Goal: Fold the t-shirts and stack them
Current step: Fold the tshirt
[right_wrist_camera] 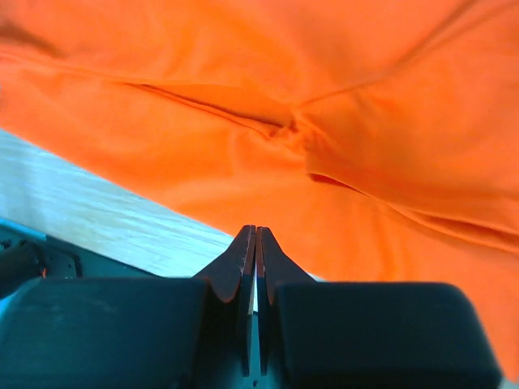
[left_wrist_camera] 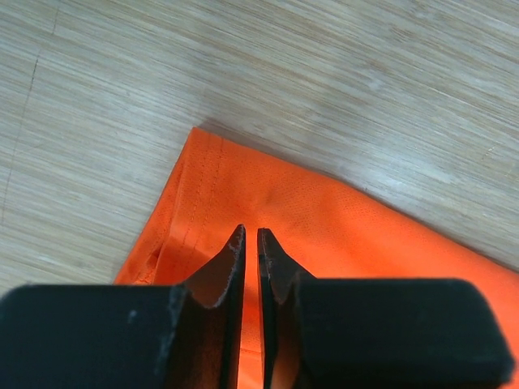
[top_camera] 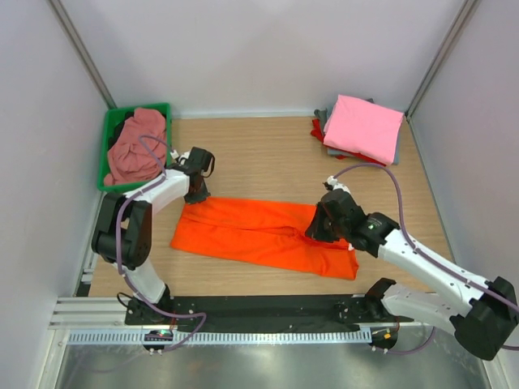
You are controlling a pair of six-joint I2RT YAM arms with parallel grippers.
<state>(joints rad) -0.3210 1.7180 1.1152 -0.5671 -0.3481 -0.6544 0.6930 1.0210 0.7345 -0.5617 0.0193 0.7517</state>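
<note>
Table [top_camera: 268, 154] w/ orange shirt [top_camera: 259, 235] laid as a long band, L arm down at it, R arm held above it.
Shirt mid-table, long axis L–R, R end slightly nearer the bases. Folded stack [top_camera: 362, 130], pink on top, far-R corner, well apart; green bin [top_camera: 109, 130] far L. L pincer [left_wrist_camera: 250, 231] at the shirt's far-L corner, jaws all but together; R pincer [right_wrist_camera: 255, 229] well above its R part by a bunched crease, jaws pressed together. Neither nips cloth. Each arm nearer its own end, so prob. an end-to-end fold.

One overhead; two wrist close-ups sharing shirt [top_camera: 259, 235].
</note>
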